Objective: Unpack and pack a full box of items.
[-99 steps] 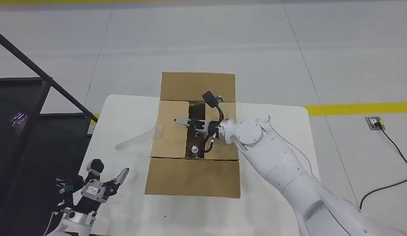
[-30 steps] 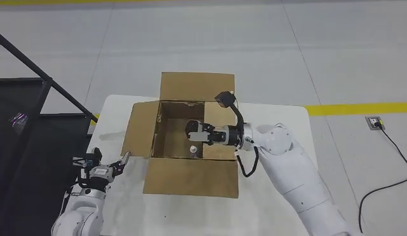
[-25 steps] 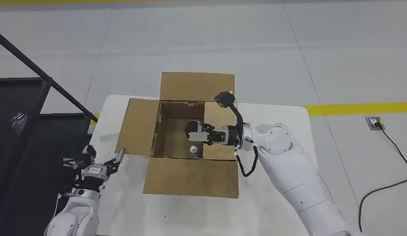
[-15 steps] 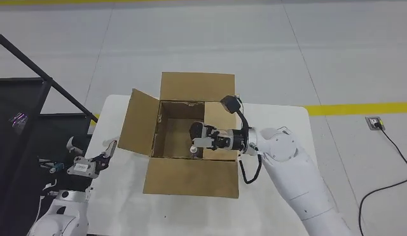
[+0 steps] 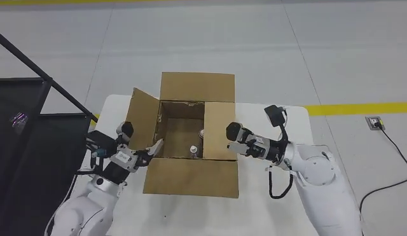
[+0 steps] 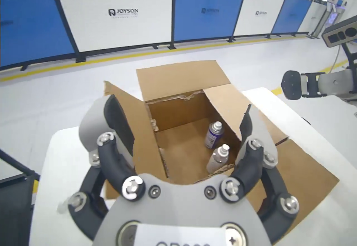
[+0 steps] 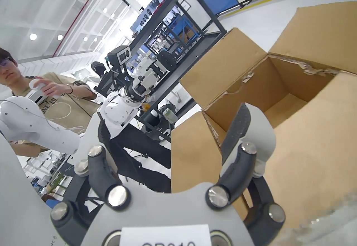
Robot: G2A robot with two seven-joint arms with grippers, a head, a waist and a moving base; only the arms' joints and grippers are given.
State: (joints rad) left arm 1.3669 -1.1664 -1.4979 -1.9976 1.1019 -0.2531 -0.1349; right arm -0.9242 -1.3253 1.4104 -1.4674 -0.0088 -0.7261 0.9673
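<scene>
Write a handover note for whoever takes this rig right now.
Left gripper: open, empty, at the box's raised left flap.
Right gripper: open, empty, at the outer edge of the right flap, which leans in over the opening.
Box: far and near flaps lie flat outward.
Inside: a purple-labelled can and a white spray bottle, both standing.
Done: box partly opened.
Left: likely swing the right flap out, lift out both items, then repack.
</scene>
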